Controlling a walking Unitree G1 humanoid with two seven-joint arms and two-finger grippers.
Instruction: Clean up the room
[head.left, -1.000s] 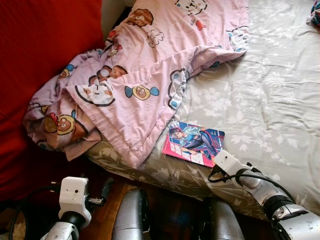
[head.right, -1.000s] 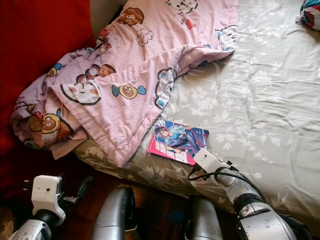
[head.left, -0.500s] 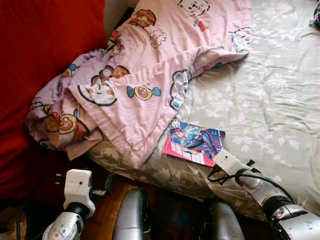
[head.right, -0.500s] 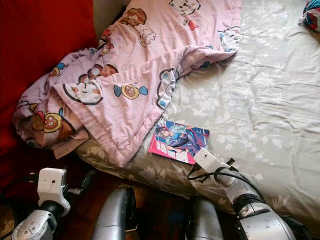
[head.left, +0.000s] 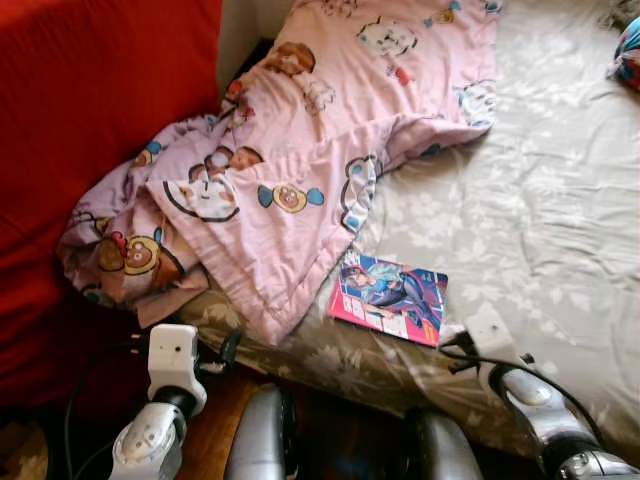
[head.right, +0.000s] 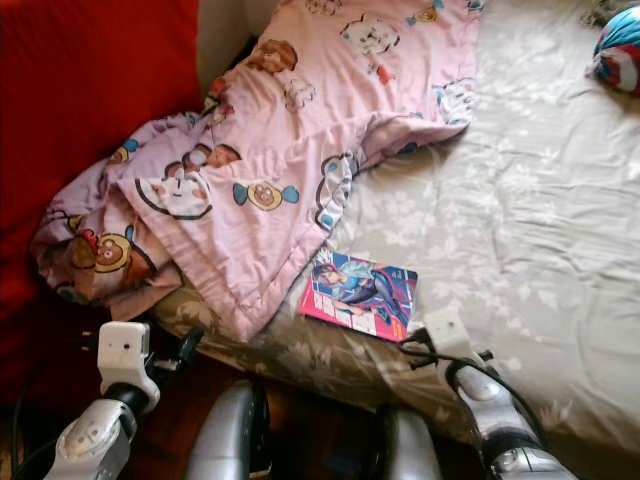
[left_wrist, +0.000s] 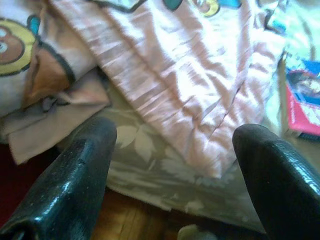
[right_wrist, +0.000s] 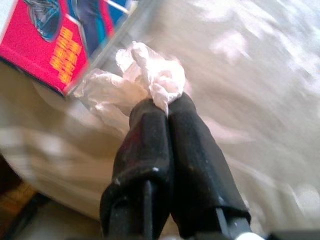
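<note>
My right gripper (right_wrist: 167, 102) is shut on a crumpled white tissue (right_wrist: 145, 75) just above the grey floral bed sheet (head.left: 540, 200). It hovers beside the near corner of a book with a red and blue cover (head.left: 390, 298). The book lies flat near the bed's front edge. A rumpled pink cartoon blanket (head.left: 300, 170) covers the bed's left part and hangs over the edge. My left gripper (left_wrist: 175, 145) is open and holds nothing. It sits low in front of the bed edge, facing the blanket's hanging corner (left_wrist: 200, 100).
A big red surface (head.left: 90, 120) rises left of the bed. A colourful bundle (head.left: 628, 55) lies at the bed's far right. Wooden floor (head.left: 215, 420) shows below the bed edge, between my arms.
My left arm has come closer to the bed edge. My right gripper has drawn a little to the right, away from the book. The camera has tilted slightly.
</note>
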